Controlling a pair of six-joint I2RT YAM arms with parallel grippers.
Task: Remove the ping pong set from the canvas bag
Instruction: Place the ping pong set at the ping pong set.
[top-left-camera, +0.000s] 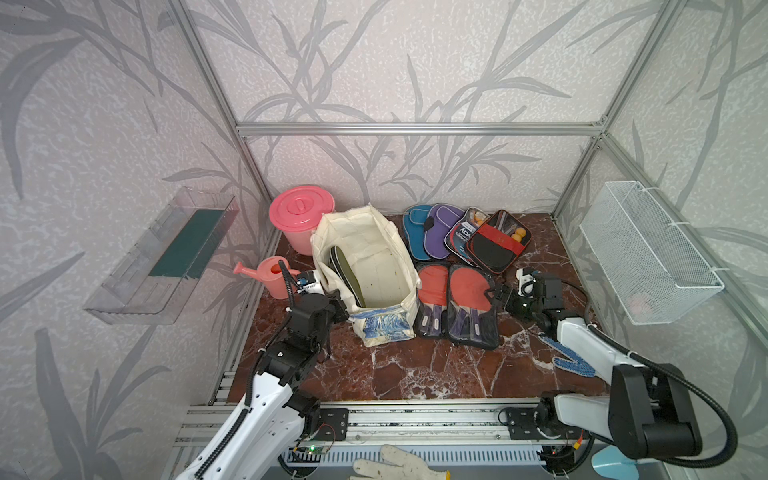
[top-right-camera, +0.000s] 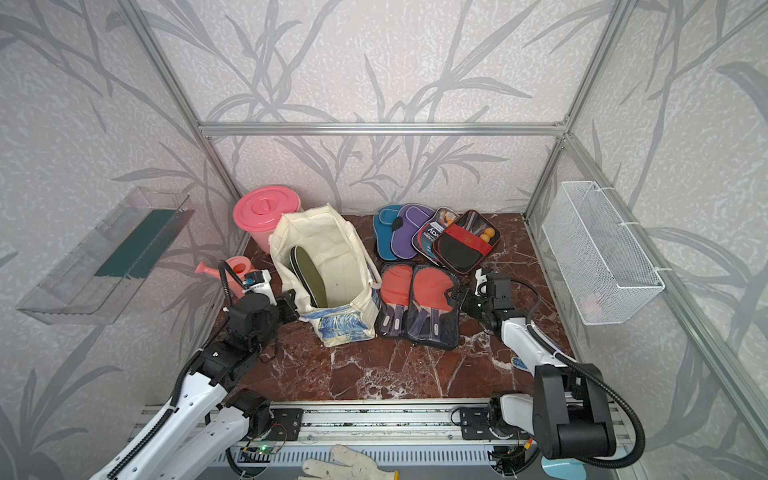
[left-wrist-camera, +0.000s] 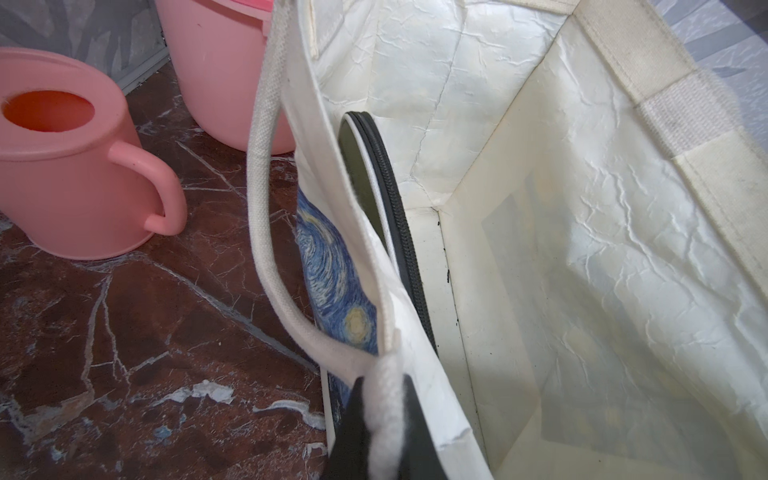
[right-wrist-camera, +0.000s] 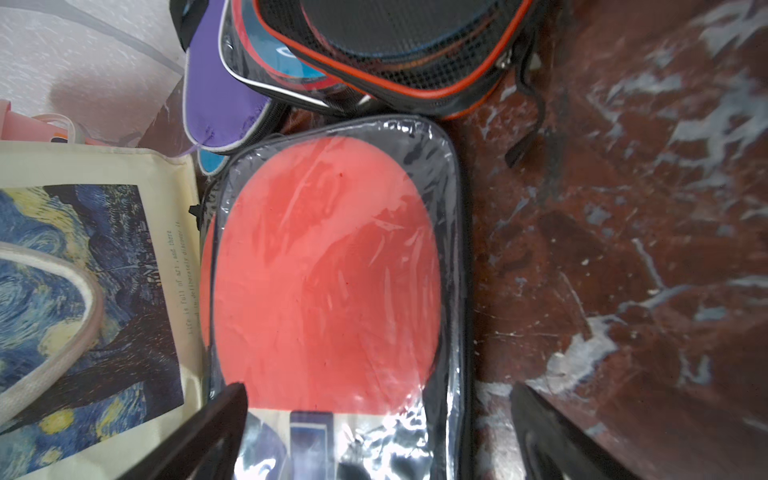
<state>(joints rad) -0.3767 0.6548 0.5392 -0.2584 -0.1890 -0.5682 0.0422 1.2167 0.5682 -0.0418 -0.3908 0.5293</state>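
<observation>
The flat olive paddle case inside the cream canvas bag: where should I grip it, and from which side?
Probably the rounded upper edge, from above through the open top. The flat olive paddle case stands on edge against a wall of the cream canvas bag, so both flat faces can be pinched.

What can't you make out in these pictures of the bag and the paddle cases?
- Olive zippered paddle case, top views: lower end hidden by the cream canvas bag's near wall.
- Teal fabric paddle case, top views: partly covered by the purple fabric paddle case.
- Left gripper: its own body hides the tips in top views; only the left wrist view shows it pinching the white rope handle.
</observation>
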